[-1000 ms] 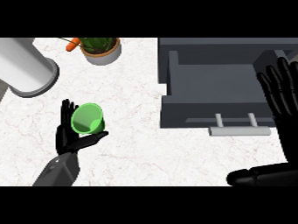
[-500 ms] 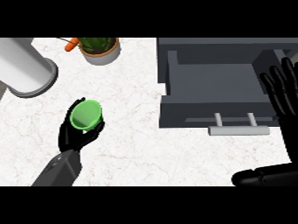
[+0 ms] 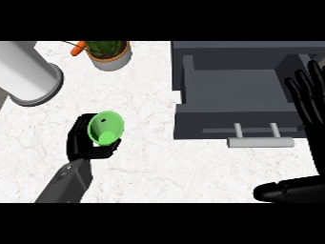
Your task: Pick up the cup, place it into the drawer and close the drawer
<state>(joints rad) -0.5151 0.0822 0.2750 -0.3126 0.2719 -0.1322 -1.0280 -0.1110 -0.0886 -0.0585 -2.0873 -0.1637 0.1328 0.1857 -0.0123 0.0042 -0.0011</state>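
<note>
A green cup [image 3: 106, 127] sits in my left hand [image 3: 87, 144], whose fingers are curled round it over the white counter at the lower left; the cup's mouth faces up toward me. The grey drawer [image 3: 235, 93] stands pulled open at the upper right, its inside bare, with a pale handle [image 3: 259, 141] on its front. My right hand [image 3: 318, 102] is held open with straight fingers pointing up, at the drawer's right side.
A large white cylinder [image 3: 17, 71] stands at the upper left. A potted plant [image 3: 108, 51] with a carrot [image 3: 76, 47] beside it stands at the counter's far edge. White marble counter [image 3: 151, 162] lies between cup and drawer.
My left hand has closed its fingers round the green cup and tipped it slightly. The right hand has stayed nearly in place.
</note>
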